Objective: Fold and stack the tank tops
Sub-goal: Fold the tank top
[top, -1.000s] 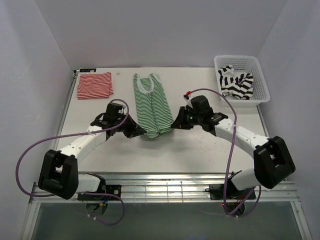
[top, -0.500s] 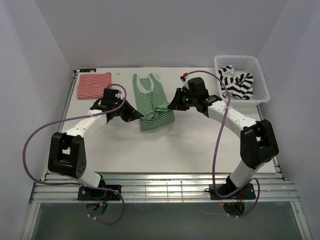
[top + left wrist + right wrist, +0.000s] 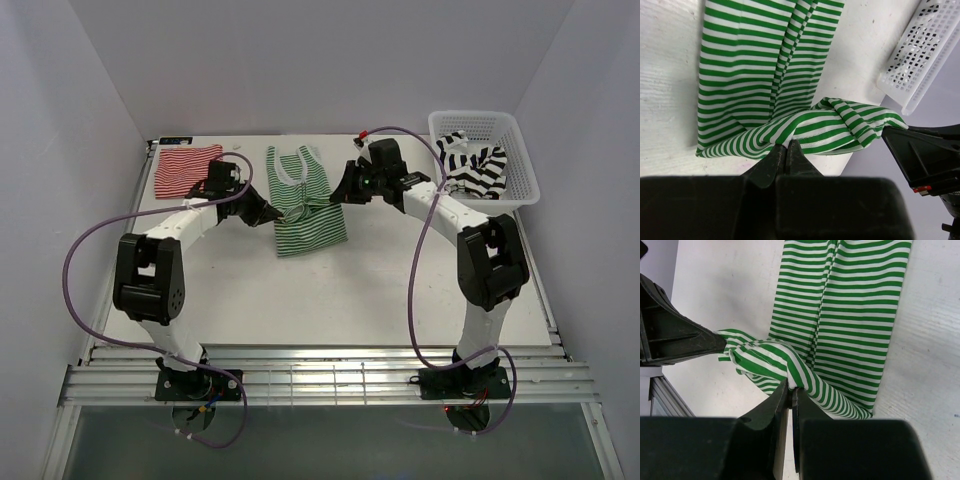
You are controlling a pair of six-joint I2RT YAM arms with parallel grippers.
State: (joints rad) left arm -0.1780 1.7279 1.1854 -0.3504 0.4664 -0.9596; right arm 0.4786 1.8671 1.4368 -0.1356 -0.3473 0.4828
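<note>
Left gripper (image 3: 785, 149): fingers pressed together, pinching a fold of the green-and-white tank top (image 3: 305, 205) at its left side. Right gripper (image 3: 790, 385): fingers likewise closed tight, pinching the same top at its right side. Both wrist views show the pinched edge raised off the surface as a twisted, bunched band of stripes running from one gripper to the other, with the opposite arm's black finger at the band's far end. Seen from above, the top lies lengthwise on the white table (image 3: 400, 290), centre-back, with its white-trimmed neckline and straps at the far end. The held band crosses over the body of the top about midway along its length, and the cloth nearer the arms appears doubled, ending in a slightly skewed near edge. The flat part shows a lengthwise crease down the middle. The red-and-white tank top (image 3: 188, 170) lies as a flat, folded rectangle at the far left corner, well apart from the green one. The white lattice basket (image 3: 523, 160) sits at the far right corner and holds the black-and-white tank top (image 3: 472, 165), crumpled and unfolded.
</note>
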